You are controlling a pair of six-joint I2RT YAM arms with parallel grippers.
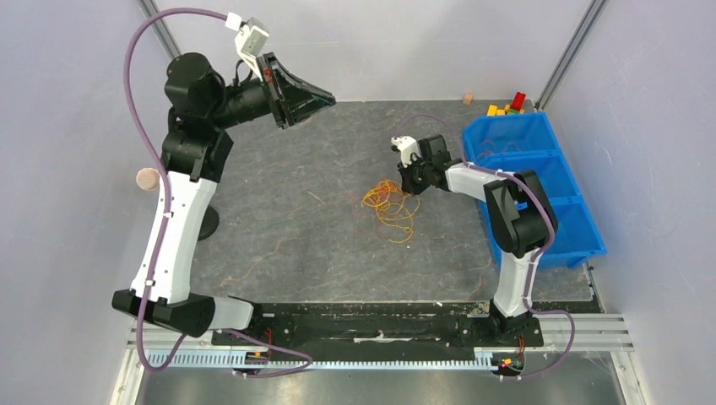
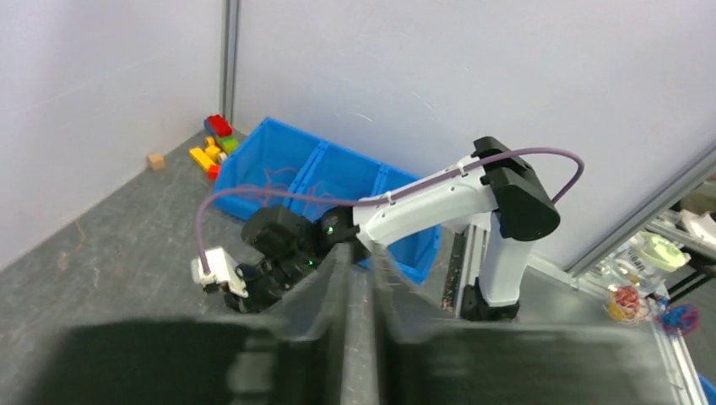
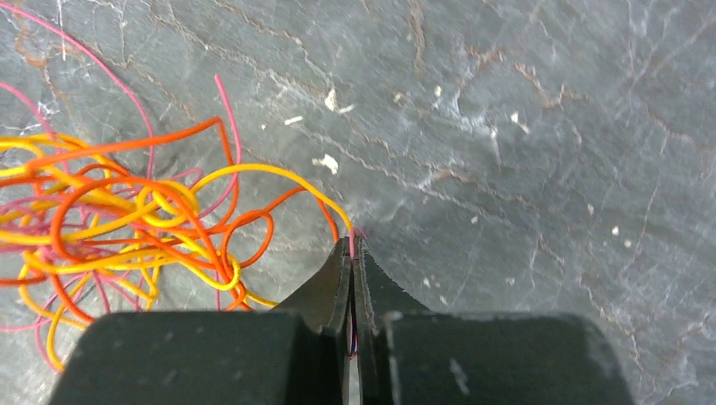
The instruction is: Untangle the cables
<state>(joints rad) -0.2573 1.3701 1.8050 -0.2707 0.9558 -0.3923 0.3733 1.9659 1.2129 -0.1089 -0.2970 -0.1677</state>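
The cables [image 1: 390,207] lie in a loose tangle of orange, yellow and pink loops on the grey table, a little right of its middle. In the right wrist view the tangle [image 3: 127,228] fills the left side. My right gripper [image 1: 408,187] is low at the tangle's right edge. Its jaws [image 3: 352,246] are shut on a thin pink cable [image 3: 358,231] that leads off from the tangle. My left gripper [image 1: 329,99] is raised high at the back left, pointing right, far from the cables. Its fingers [image 2: 361,253] are slightly open and hold nothing.
A blue divided bin [image 1: 540,181] stands at the right edge, right behind the right arm; it also shows in the left wrist view [image 2: 279,160]. Coloured toy blocks [image 1: 509,105] and a small wooden cube [image 1: 467,99] lie at the back wall. A wooden disc [image 1: 148,179] sits at the left.
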